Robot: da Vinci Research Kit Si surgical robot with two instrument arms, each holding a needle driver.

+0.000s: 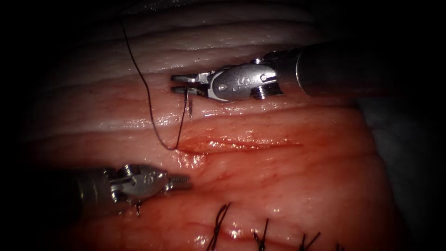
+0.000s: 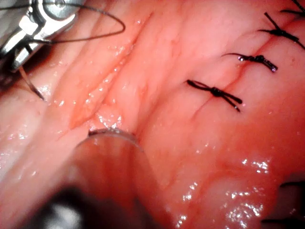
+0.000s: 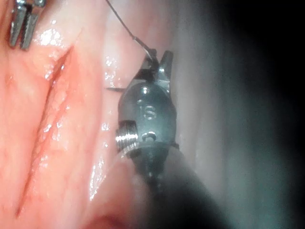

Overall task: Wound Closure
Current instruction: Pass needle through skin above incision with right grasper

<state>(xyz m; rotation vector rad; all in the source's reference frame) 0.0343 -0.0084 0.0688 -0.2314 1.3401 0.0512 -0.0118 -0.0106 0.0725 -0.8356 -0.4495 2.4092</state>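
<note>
The right tool's jaws [image 1: 180,84] are shut on the curved needle [image 1: 189,103] near its thread end, above the open cut [image 1: 241,143]. The needle hangs free of the tissue [image 1: 288,186], point downward. Dark thread [image 1: 147,95] runs from the needle down to the cut's left end, then rises up and to the left. The left tool's jaws [image 1: 182,181] are shut on nothing, low and left of the cut. In the right wrist view, the right tool [image 3: 155,61] grips the needle [image 3: 114,88], with the left tool's jaws [image 3: 21,29] near the cut [image 3: 47,119].
A second, closed cut along the endoscope view's lower edge carries several dark knotted stitches [image 1: 218,222], which also appear in the left wrist view as stitches [image 2: 214,90]. Red fluid wets the tissue around the open cut. The right tool [image 2: 33,24] and needle [image 2: 31,86] appear there too.
</note>
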